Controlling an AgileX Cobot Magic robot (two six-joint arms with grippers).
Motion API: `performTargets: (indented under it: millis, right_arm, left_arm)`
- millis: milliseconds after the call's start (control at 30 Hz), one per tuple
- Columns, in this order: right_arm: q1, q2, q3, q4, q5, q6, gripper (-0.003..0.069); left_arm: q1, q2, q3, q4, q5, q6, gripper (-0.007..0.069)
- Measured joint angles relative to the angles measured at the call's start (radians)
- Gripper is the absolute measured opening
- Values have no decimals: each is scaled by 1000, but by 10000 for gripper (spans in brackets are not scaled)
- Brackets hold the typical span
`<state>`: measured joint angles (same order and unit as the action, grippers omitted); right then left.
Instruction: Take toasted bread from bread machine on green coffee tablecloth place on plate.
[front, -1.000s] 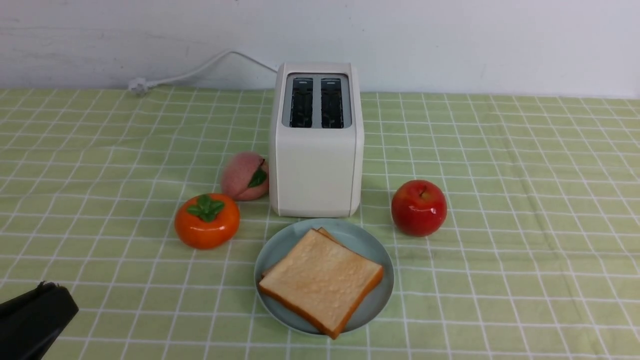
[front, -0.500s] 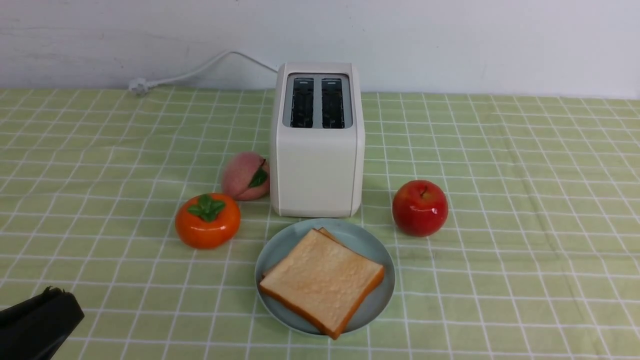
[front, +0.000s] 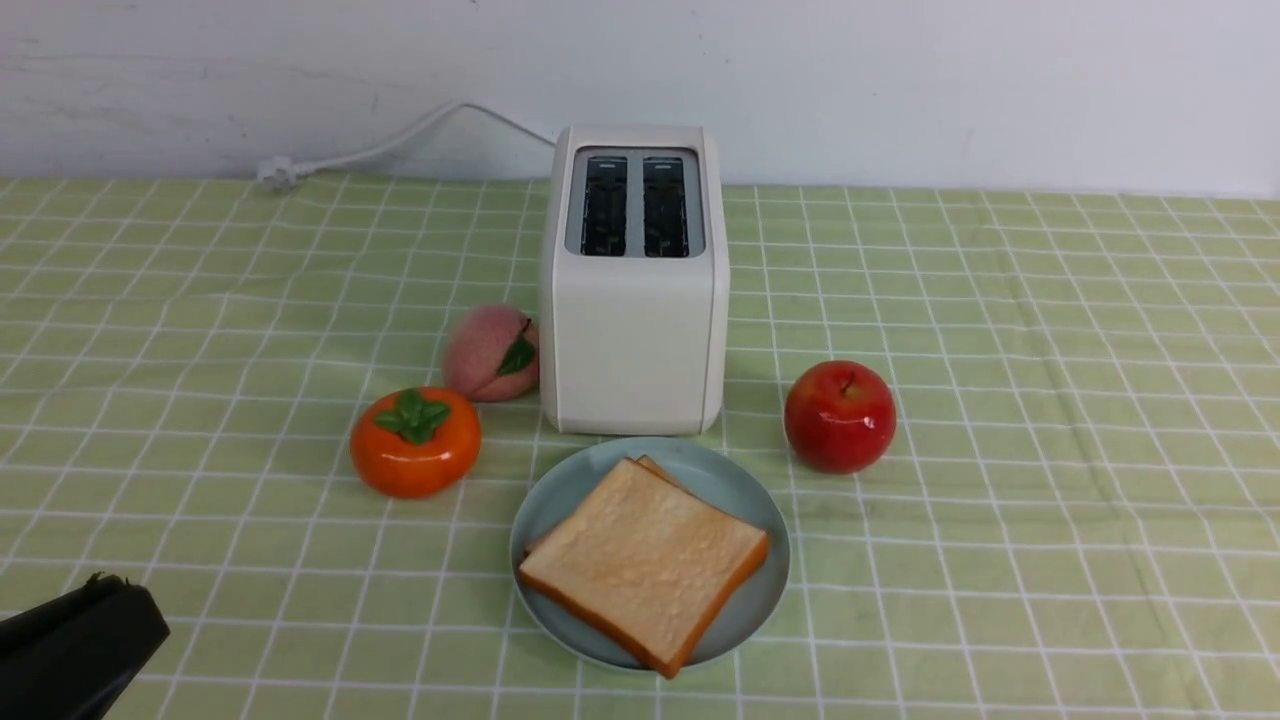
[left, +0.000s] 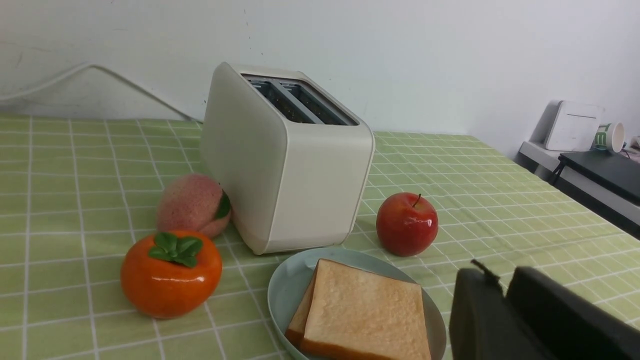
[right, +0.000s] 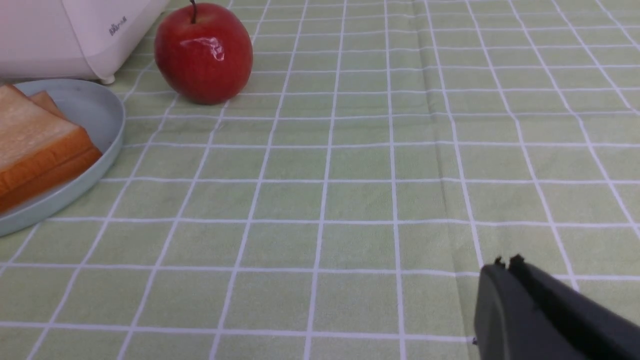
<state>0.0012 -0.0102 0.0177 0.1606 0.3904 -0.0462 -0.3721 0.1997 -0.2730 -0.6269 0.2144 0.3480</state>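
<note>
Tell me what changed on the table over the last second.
Only the left pincer shifted: its dark tip crept slightly further into the front view's lower corner. It holds nothing. The toasted bread stays stacked on the plate, and the bread machine slots stay empty.

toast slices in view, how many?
2. Both are stacked on the plate in front of the bread machine: the top slice covers the lower slice, which only peeks out. Both toaster slots look empty.

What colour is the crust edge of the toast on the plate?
Orange-brown crust on the toast, pale golden on top; the front view shows it best.
</note>
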Motion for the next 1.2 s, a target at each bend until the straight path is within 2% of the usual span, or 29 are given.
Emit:
performTargets:
  millis: [333,567,733,767,1000,1033,1100,1133,1200]
  right_arm:
    - [0,0,0,0,0,0,-2]
    - [0,0,0,0,0,0,2]
    - [0,0,0,0,0,0,4]
    - [0,0,0,0,0,0,7]
    - [0,0,0,0,0,0,18]
    - [0,0,0,0,0,0,18]
    - [0,0,0,-1,1,0,22]
    - [0,0,0,-1,1,0,22]
    - [0,0,0,-1,2,0,23]
  left_arm:
    - [0,0,0,0,-2,0,92]
    - [0,-1,51,11,-82,0,90]
    - [52,-26,129,96,-162,-50,22]
    - [103,-40,160,170,-166,-114,-13]
    - [271,-149,282,497,-98,-470,-13]
    - [276,-159,288,511,-93,-489,-13]
    - [297,-203,299,571,42,-594,-13]
    - [298,-204,299,571,42,-594,-13]
    - [302,-209,303,587,159,-647,-13]
